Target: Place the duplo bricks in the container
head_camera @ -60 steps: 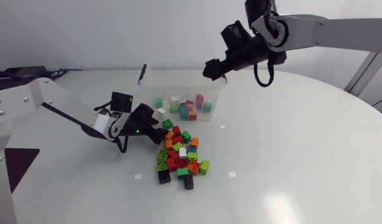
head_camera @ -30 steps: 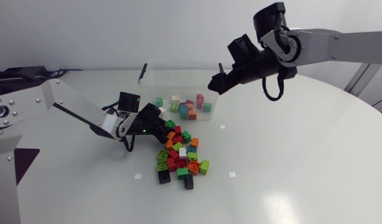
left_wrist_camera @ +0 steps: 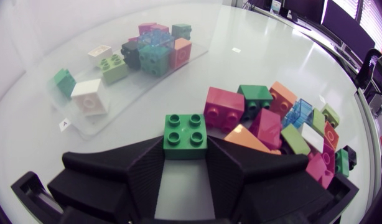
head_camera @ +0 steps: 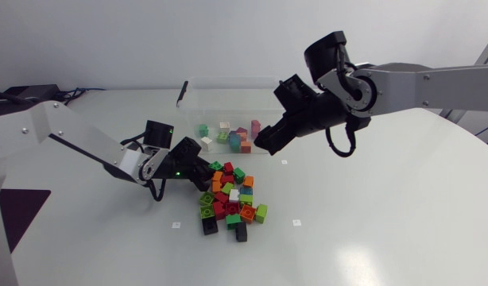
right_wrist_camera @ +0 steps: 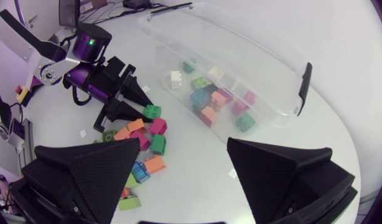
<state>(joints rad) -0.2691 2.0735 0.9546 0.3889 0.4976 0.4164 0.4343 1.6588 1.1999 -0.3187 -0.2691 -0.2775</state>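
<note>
Duplo bricks [head_camera: 230, 199]: mixed-colour pile on worktop [head_camera: 371, 206] near clear plastic container [head_camera: 220, 102]. Your left jaws pinch green square brick [left_wrist_camera: 185, 135] at tips only; could slip on lift. Right jaws, open, hang by container front: clash risk on your route.

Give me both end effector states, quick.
Left end effector: closed on a green brick.
Right end effector: open, holding nothing.
</note>
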